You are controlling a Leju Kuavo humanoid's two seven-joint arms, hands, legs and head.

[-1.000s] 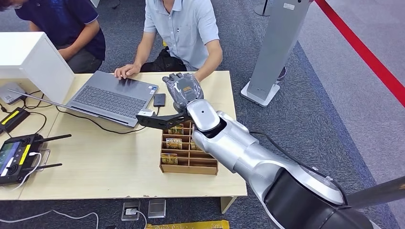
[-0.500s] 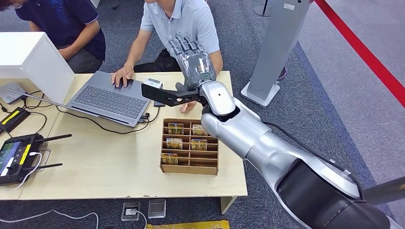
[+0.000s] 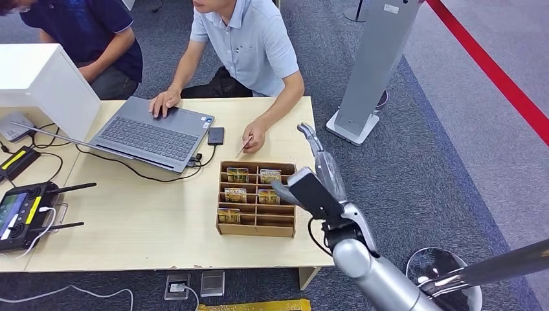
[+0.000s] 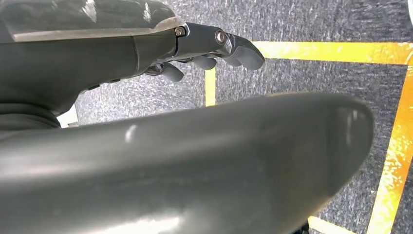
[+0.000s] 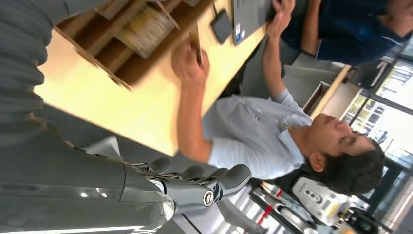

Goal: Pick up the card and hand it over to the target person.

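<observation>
grey carpet below, right hand empty with fingers apart beside the surface; the person's hand holds the card, so draw clear smoothly.

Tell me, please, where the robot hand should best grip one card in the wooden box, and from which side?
Pinch the top edge of a card from straight above, probably. The cards stand upright in narrow slots of the wooden box, so only that edge is free; dividers block the sides.

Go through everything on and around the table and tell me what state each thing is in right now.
Laptop: lid open, a person's hand on it.
Card: held in the person's hand.
Wooden organizer: some compartments hold packets, others empty.
Small black box: flat, cable attached.
Right robot hand: empty, beside the table edge.
Left robot hand: fingers extended, holding nothing.
</observation>
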